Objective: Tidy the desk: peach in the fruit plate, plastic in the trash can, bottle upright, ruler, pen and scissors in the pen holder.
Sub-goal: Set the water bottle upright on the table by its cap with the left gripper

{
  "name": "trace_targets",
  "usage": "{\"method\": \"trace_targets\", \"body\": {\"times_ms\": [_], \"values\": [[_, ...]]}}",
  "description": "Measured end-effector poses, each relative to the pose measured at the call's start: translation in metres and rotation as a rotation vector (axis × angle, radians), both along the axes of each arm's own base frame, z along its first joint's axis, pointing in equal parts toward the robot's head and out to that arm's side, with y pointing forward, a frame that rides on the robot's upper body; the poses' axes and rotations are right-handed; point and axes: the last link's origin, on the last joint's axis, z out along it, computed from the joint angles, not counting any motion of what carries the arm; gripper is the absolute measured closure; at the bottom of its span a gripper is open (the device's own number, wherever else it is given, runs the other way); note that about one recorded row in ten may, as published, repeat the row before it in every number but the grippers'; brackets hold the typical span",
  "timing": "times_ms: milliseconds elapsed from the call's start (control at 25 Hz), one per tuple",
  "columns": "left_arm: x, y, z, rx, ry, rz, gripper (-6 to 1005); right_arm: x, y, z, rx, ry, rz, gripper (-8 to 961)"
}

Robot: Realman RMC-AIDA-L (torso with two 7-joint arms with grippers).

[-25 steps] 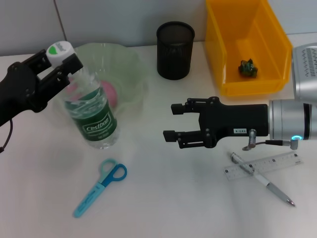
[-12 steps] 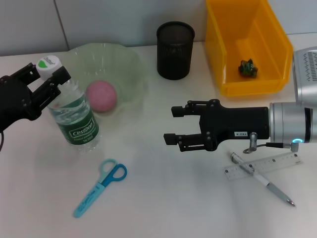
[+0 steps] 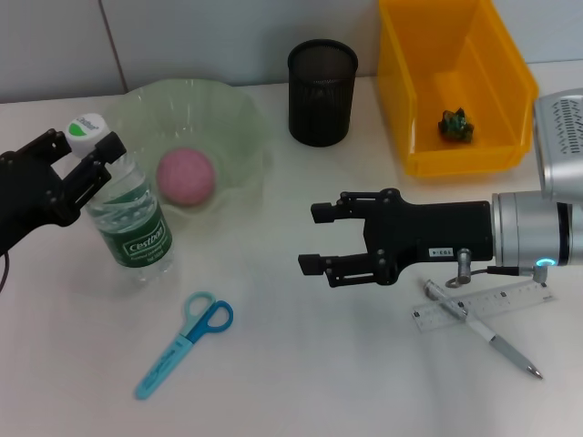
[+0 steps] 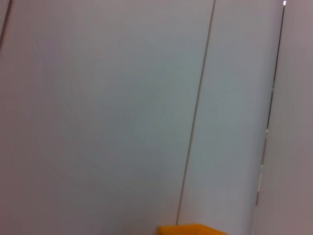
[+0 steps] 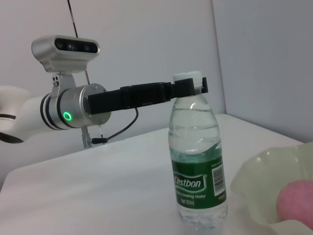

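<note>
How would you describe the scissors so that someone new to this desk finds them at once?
Start at the pale green fruit plate on the desk's left side. The water bottle stands before it; nearer still lie the scissors, flat on the desk. They alone are light blue, with two ring handles.

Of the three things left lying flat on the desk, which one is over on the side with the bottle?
The blue scissors. They lie alone near the bottle, which the left gripper holds by its cap. The ruler and pen lie crossed near the right gripper.
</note>
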Motion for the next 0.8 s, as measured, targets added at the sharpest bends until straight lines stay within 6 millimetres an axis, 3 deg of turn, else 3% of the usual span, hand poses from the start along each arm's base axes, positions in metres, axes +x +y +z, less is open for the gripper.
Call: {"method": "trace_targets", "body": {"times_ms": [800], "values": [[-0.015,-0.013,-0.012,0.078,0.017,0.048,442,0.003,0.001,0.001,0.002,-0.025,0.003,212]]}}
